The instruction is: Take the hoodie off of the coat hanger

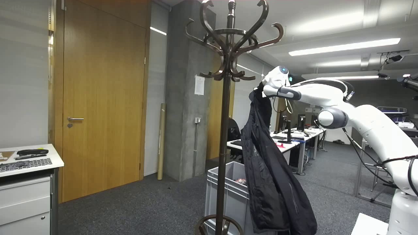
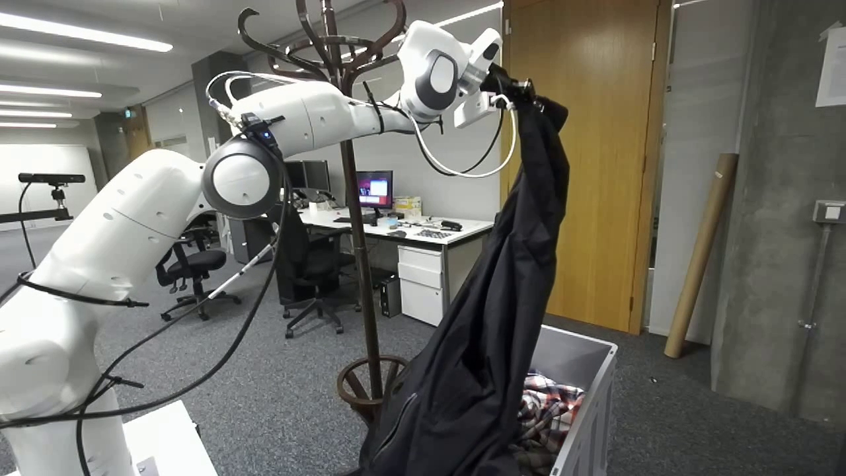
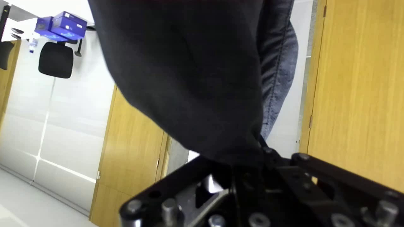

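Observation:
The hoodie (image 1: 274, 176) is black and hangs limp from my gripper, also in an exterior view (image 2: 476, 330). It fills the upper middle of the wrist view (image 3: 189, 78). My gripper (image 2: 532, 96) is shut on the gathered top of the hoodie; the cloth hides the fingertips in the wrist view (image 3: 243, 159). The coat hanger (image 1: 223, 130) is a dark brown stand with curled hooks, also seen in an exterior view (image 2: 362, 277). Its visible hooks are bare. The gripper and hoodie are beside the pole and below the upper hooks, with a gap to them.
A grey bin (image 1: 228, 195) stands behind the pole and the hoodie; an exterior view shows its rim (image 2: 595, 370) and plaid cloth (image 2: 552, 410) inside. The hoodie's lower part overlaps the bin in view. Desks (image 1: 284, 143) and a wooden door (image 1: 104, 98) stand further back.

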